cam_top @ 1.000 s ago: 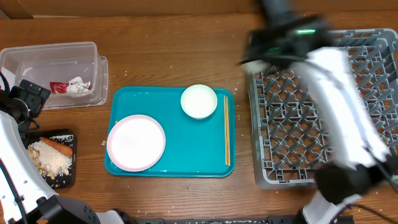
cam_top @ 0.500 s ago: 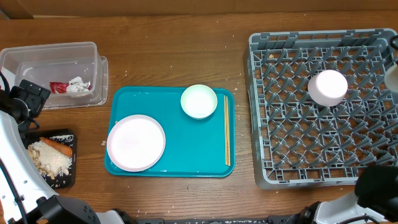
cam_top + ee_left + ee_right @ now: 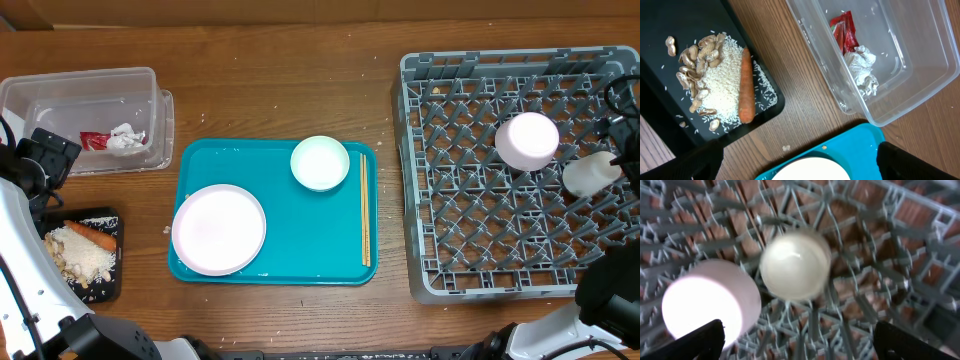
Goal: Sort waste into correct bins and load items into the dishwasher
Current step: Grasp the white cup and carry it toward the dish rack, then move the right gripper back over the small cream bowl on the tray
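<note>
Found nearest, at the left front of the tabletop [image 3: 300,80]: black tray [image 3: 655,85] loaded with food scraps [image 3: 85,262] and carrot [image 3: 745,85]. Organic waste kept apart from the dry; judged correctly sorted.

Seen next, mid-tabletop: teal tray [image 3: 300,255] bearing large plate [image 3: 218,228] at its near left, bowl [image 3: 320,162] at its far middle, and chopsticks [image 3: 364,210] laid along its right edge. None yet loaded; judged the pending queue for the rack.

Noted beyond the black tray: left gripper [image 3: 800,165], jaws wide apart, gripping nothing, poised between black tray and clear tub [image 3: 60,95]. Presumably parked there because no waste lies outside a bin.

Seen at right: dish rack [image 3: 415,230] holding an upturned white dish [image 3: 527,140], mouth down, likely for draining. Just beside it, small cup [image 3: 588,175], upturned among the pegs. Right gripper [image 3: 800,342] above, jaws apart and clear of the cup: judged the placing step. Advise checking the cup's seat.

Recorded farthest, at left: napkin [image 3: 127,137] and wrapper [image 3: 93,141] together inside the clear tub, dry waste.
</note>
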You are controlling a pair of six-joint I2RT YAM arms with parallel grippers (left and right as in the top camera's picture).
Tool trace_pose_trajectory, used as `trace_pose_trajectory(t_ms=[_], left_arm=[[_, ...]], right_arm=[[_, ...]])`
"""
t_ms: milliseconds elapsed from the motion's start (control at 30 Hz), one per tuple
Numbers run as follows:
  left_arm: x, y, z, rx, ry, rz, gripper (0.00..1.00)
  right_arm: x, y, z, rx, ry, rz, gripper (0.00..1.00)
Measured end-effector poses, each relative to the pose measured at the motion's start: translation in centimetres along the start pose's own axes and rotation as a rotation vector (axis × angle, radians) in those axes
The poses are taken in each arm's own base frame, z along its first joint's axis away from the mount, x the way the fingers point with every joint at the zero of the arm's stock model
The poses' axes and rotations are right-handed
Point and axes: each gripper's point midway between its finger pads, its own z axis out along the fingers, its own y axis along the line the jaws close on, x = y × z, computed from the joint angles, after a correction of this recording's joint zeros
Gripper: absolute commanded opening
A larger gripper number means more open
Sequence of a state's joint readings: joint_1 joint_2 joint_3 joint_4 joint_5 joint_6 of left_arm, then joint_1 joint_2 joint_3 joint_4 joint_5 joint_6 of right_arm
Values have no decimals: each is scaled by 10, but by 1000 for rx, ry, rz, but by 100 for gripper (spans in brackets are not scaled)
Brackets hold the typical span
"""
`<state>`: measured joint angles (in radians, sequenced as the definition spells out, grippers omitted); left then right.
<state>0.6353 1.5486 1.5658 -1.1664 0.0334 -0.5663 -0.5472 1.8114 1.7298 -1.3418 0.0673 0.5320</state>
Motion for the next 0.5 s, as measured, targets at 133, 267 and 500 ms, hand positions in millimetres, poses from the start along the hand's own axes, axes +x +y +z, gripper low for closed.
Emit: trace_pose_trajectory(t_ms=[133,267,500], left_arm=[[0,0,0,0,0,0,100],[0,0,0,0,0,0,100],[0,0,0,0,0,0,100]], right_arm=[[14,14,-17,-87,51,-8,96],[42,55,-54,-270,56,-120,96],[180,167,-142,-623,24,-645,90]])
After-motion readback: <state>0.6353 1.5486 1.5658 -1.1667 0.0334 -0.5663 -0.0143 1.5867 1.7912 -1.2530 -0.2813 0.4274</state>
